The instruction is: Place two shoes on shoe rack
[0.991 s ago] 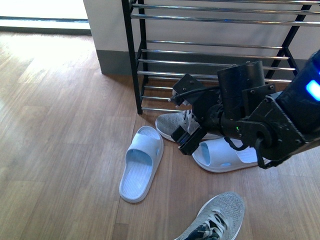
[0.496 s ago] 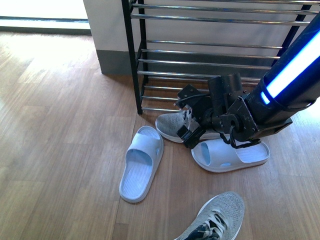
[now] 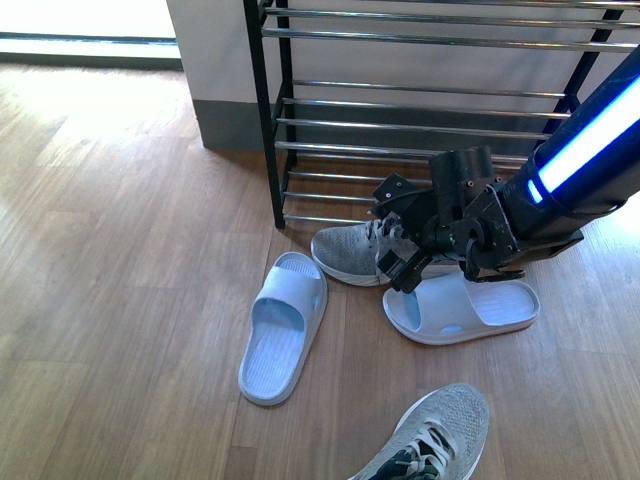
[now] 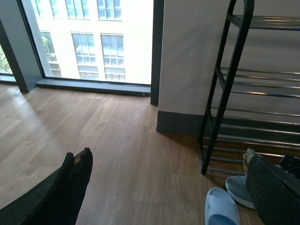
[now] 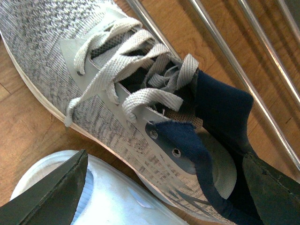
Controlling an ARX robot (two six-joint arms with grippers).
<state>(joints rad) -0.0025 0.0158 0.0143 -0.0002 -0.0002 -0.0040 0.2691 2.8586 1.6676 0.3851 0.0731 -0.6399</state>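
Note, at left, the left claw (image 4: 167, 157) spread wide and empty, clear of the work, and one pale blue slide (image 3: 283, 327) loose on the floor (image 3: 130, 250). Locate the grey sneaker (image 3: 345, 250) on the floor just before the shoe rack (image 3: 262, 110), apparently within short lifting reach of the rods (image 3: 420, 148). Observe the right claw (image 3: 397, 243) straddling its laced top, jaws well apart, gripping nothing yet; treat contact as unconfirmed, with the second slide (image 3: 465, 312) just beside.

Arm shell: glossy dark navy right arm (image 3: 592, 192) with a long glowing blue-white light strip (image 3: 590, 137).
Wrist: matte black cylindrical wrist joint (image 3: 462, 185).
Right gripper (image 3: 398, 235): black, angular flat plates.
Left gripper (image 4: 167, 155): black wedge fingers (image 4: 75, 183); one tip edge is rubbed brownish, the other face is rough-textured.
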